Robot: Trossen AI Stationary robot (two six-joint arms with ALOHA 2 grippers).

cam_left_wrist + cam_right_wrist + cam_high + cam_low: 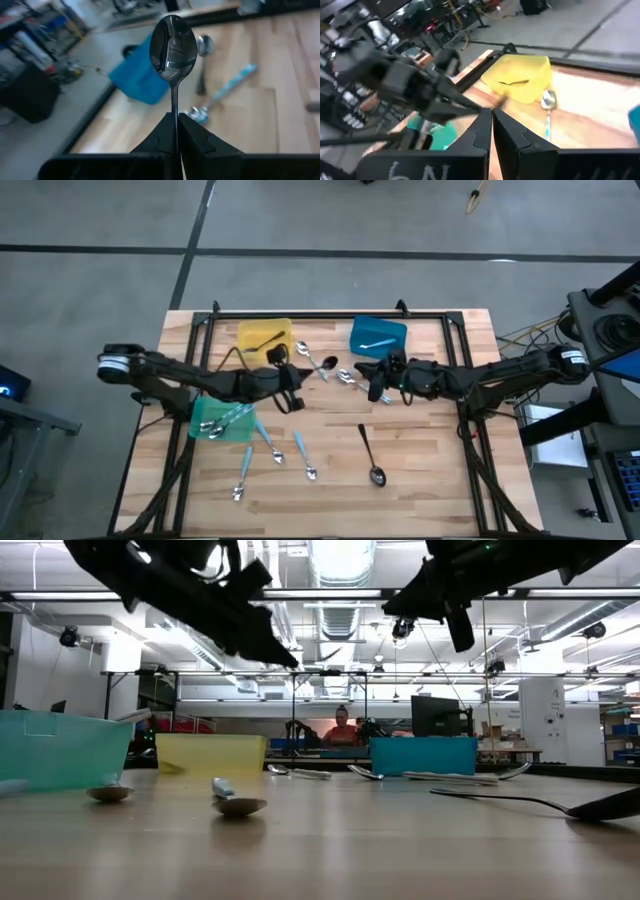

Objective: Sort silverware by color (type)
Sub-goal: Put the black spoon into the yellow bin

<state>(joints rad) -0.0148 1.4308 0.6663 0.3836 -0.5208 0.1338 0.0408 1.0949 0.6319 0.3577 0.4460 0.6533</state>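
Observation:
My left gripper (176, 131) hangs above the table's middle (296, 392), shut on a black spoon (172, 47). My right gripper (491, 122) is shut with nothing in it, and hovers facing the left one from the right (372, 380). Loose silverware lies flat on the wood. Two silver pieces (320, 365) (350, 377) lie between the bins. Blue-handled spoons (303, 455) (245, 475) and a black spoon (370, 455) lie nearer the front. My left gripper pinches the black spoon's thin handle (175, 107) between its two fingers. The spoon runs on along the fingers' line, with its bowl (172, 47) out beyond the tips. The fingers point toward the table's right, slanting slightly down. The spoon is lifted clear of the table.
A yellow bin (265, 338) with a dark utensil in it stands at the far left. A blue bin (378, 335) stands at the far right. A green bin (222, 420) at the left holds several blue-handled pieces. A person (343, 730) sits in the room beyond the table.

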